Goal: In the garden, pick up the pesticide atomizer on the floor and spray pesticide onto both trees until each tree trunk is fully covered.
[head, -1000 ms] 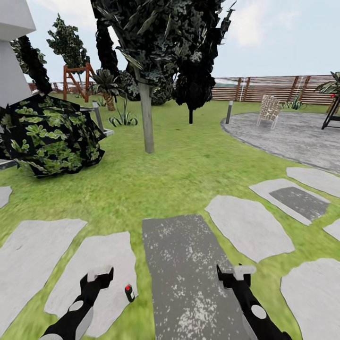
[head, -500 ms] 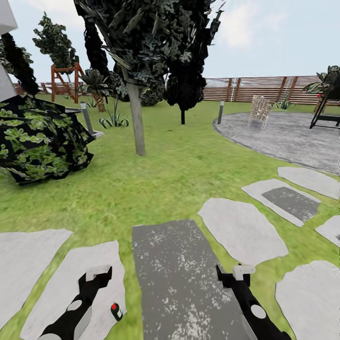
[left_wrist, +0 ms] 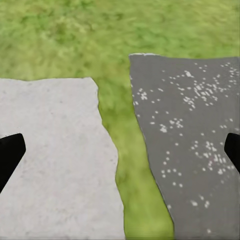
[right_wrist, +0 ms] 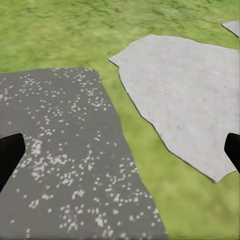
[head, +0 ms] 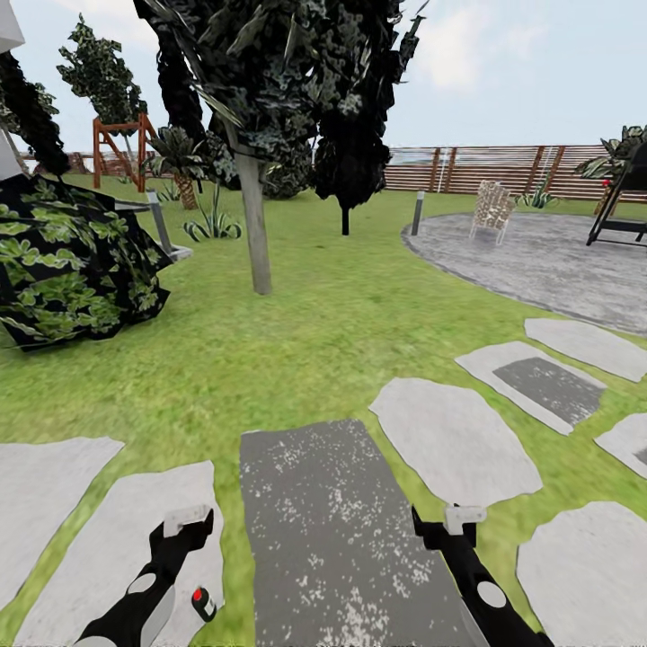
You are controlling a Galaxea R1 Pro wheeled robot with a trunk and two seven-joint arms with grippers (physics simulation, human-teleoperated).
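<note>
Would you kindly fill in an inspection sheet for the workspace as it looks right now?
Surface: lawn with pale stepping stones and a dark speckled slab.
Job's things: small dark atomizer with a red top on a pale stone beside the left gripper; tree trunk ahead on the grass.
Clutter: nothing seen.
Grippers: left and right gripper both open and empty, low over the stones.
Cables: nothing seen.
Surroundings: leafy bush, wooden fence, paved circle with a chair.

A garden: lawn [head: 341, 332], slat fence [head: 503, 169], trees, stepping stones [head: 454, 440].
</note>
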